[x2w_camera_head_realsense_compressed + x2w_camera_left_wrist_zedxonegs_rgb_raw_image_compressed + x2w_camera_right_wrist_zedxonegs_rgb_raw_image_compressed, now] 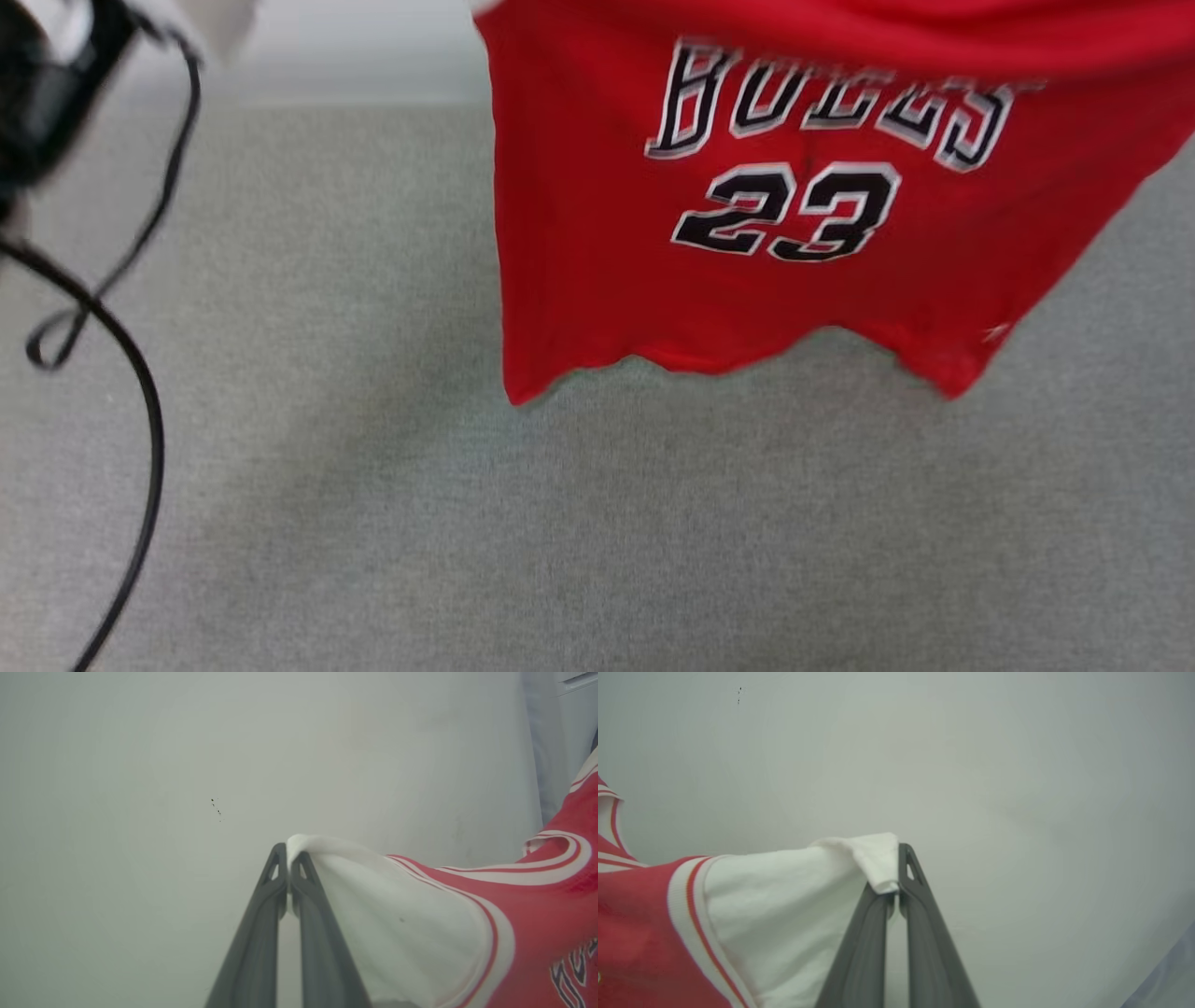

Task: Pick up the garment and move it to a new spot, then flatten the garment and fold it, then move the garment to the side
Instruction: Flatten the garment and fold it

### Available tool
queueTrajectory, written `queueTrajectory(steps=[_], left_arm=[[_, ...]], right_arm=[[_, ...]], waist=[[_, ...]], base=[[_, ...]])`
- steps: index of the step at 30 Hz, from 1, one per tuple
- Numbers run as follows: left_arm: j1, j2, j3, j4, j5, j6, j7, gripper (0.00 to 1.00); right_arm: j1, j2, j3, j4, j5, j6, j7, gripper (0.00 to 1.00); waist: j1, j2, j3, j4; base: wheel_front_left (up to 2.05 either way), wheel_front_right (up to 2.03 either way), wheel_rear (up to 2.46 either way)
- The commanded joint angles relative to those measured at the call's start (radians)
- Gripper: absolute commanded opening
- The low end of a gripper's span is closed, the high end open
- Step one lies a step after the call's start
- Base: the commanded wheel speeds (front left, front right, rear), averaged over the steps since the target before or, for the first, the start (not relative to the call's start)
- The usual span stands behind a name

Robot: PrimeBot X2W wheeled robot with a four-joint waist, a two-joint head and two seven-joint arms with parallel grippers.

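Observation:
The garment (794,280), a red jersey with black white-outlined lettering and the number 23, hangs in the air over the grey table (467,523), front toward me, hem free above the surface. In the left wrist view my left gripper (289,858) is shut on the tip of a white sleeve (397,924) of the garment. My right gripper (896,868), seen in the right wrist view, is shut on the other white sleeve (784,905). Red-and-white striped trim (495,933) borders each sleeve. The jersey is stretched between the two grips.
Black cables (140,392) loop down the left side of the table beside a dark piece of the robot (47,84). A pale wall (187,765) stands behind both grippers. The table's far edge (327,98) runs across the top.

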Motion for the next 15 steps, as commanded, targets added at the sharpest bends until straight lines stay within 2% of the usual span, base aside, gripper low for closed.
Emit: queueTrajectory(steps=[1, 5, 8, 15], left_arm=[[-0.040, -0.012, 0.010, 0.017, -0.003, -0.004, 0.002, 0.00], [-0.161, -0.058, 0.027, 0.092, -0.004, -0.023, 0.010, 0.00], [-0.287, -0.093, 0.034, 0.184, 0.014, -0.050, 0.012, 0.00], [-0.503, -0.141, 0.055, 0.370, 0.041, -0.100, -0.018, 0.00]], right_arm=[[-0.051, -0.007, 0.012, 0.011, 0.008, -0.002, 0.002, 0.00], [-0.229, -0.022, 0.076, 0.056, 0.015, -0.002, 0.013, 0.00], [-0.437, -0.001, 0.154, 0.134, -0.005, -0.002, 0.017, 0.00], [-0.794, 0.041, 0.286, 0.319, -0.042, -0.002, -0.001, 0.00]], waist=[[0.0000, -0.0001, 0.056, 0.005], [0.0000, -0.0001, 0.157, 0.006], [0.0000, -0.0001, 0.245, 0.006], [0.0000, -0.0001, 0.349, 0.011]], base=[[0.00, 0.00, 0.00], [0.00, 0.00, 0.00], [0.00, 0.00, 0.00], [0.00, 0.00, 0.00]])
